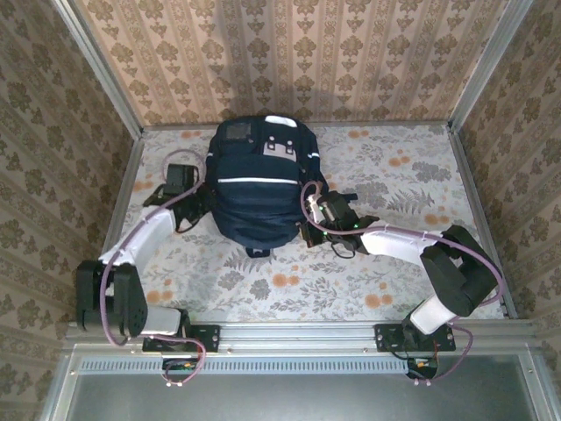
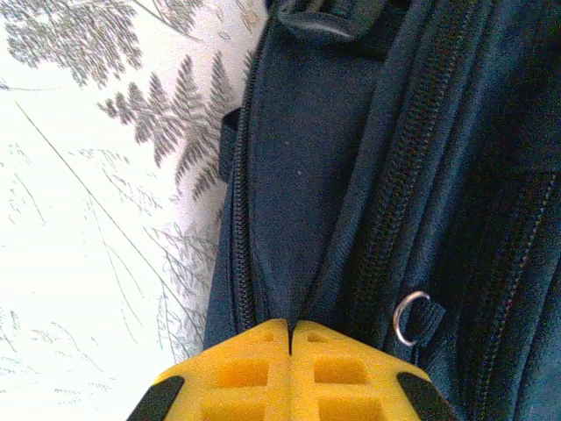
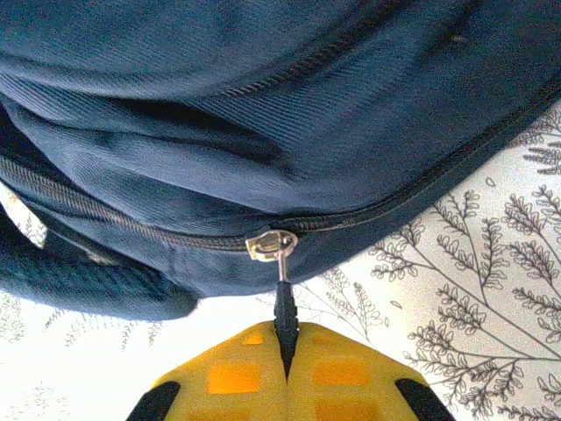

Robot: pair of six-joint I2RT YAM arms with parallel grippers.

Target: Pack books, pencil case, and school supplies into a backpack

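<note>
A large dark navy fabric backpack (image 1: 259, 189) is laid flat toward the far middle of the table (image 1: 394, 263), its top end turned toward the near edge. A white stripe (image 1: 259, 181) is drawn across its front, and grey-white patches (image 1: 282, 147) are set beyond it near the bottom. The body is seen full and rounded. Along one side several zipper tracks are run in parallel, and a small metal ring (image 2: 412, 317) is fixed beside them. On the other side a silver slider (image 3: 271, 245) is seated on a zipper line, and a black pull tab (image 3: 283, 317) is drawn straight out from it, away from the bag.
</note>
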